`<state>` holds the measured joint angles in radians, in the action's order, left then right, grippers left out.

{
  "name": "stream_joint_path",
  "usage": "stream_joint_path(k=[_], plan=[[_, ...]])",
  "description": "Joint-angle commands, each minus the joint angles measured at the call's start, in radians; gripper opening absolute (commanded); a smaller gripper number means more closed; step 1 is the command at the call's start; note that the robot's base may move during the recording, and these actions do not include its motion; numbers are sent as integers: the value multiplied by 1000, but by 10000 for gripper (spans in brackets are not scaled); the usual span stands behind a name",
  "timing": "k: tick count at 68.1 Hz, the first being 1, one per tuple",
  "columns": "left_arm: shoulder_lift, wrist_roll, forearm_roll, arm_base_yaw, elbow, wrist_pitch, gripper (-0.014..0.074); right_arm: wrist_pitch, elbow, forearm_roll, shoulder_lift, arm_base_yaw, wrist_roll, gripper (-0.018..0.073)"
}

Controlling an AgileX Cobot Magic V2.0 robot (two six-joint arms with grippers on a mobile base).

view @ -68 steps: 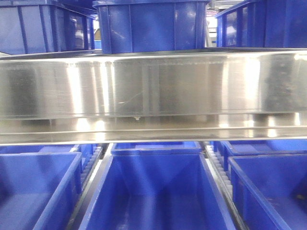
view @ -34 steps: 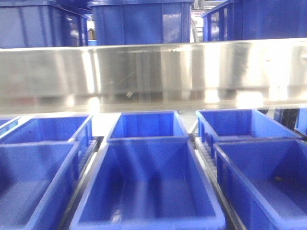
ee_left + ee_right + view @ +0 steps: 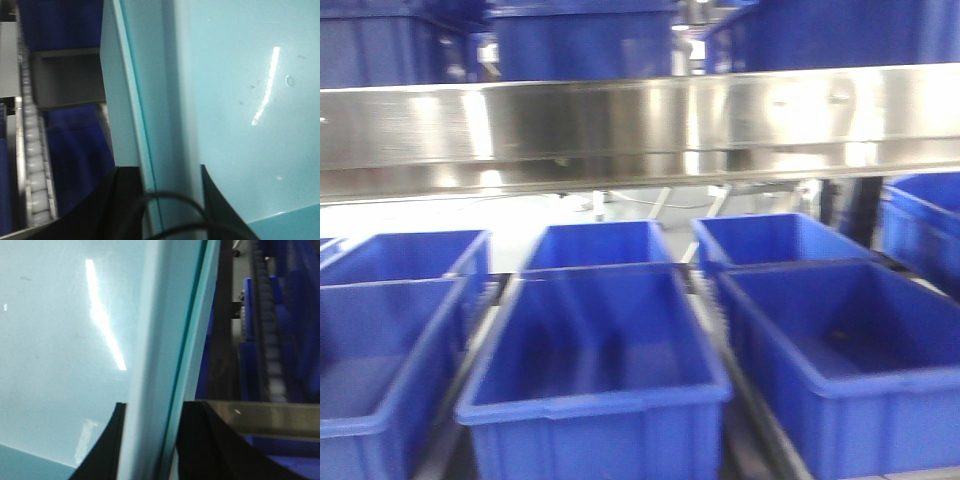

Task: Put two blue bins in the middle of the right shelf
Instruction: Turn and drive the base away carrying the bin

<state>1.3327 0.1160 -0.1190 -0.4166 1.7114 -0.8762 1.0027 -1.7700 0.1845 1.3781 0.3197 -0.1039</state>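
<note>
A pale sky-blue bin fills both wrist views: its smooth wall (image 3: 240,75) and thick rim in the left wrist view, its wall (image 3: 60,315) in the right wrist view. My left gripper (image 3: 170,200) is shut on the bin's rim, one black finger on each side of it. My right gripper (image 3: 150,445) is shut on the rim of the opposite side the same way. I cannot tell whether a second bin is nested in it. The shiny steel shelf rail (image 3: 620,125) crosses the front view; neither the bin nor the grippers show there.
Open dark-blue crates stand in rows under the rail: left (image 3: 380,340), middle (image 3: 595,350), right (image 3: 840,340). More dark-blue crates (image 3: 580,40) sit on the tier above. Roller tracks (image 3: 32,150) (image 3: 270,340) and a steel bar (image 3: 270,415) lie beside the bin.
In the front view the steel rail has risen and looks narrower, and the crates have slid left and look smaller. A further crate has come into view at the right.
</note>
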Motion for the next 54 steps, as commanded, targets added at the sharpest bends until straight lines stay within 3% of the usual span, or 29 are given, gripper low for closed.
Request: stream_joint_path(k=[1, 54], plan=[[-20, -1, -33, 4, 17, 132, -111, -46, -12, -19, -11, -9, 0, -154], [-20, -1, -33, 4, 17, 132, -111, -46, -12, -19, -11, -9, 0, -154]])
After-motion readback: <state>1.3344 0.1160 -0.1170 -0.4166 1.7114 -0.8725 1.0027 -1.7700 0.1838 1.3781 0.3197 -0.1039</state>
